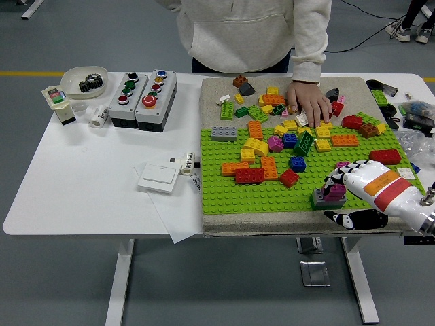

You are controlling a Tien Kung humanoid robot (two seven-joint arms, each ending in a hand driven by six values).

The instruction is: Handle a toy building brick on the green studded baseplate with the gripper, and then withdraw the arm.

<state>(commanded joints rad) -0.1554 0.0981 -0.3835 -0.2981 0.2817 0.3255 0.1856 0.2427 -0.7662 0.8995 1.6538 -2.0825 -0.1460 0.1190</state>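
The green studded baseplate (238,193) lies on a beige mat at the table's right half, with many loose bricks scattered over its far part. A pink brick (334,191) sits on a grey brick (321,200) at the plate's near right. My right hand (334,201), white with an orange band, comes in from the lower right. Its fingers curl over the pink brick's far side and its thumb (353,219) lies just in front of the grey brick. My left arm is out of view.
A person stands at the far side with one hand (307,100) resting on bricks at the mat's back. Two button boxes (143,98), a white switch (158,178), a bowl holding a gear (83,81) and small parts lie on the left. Cluttered items sit at the right edge (414,115).
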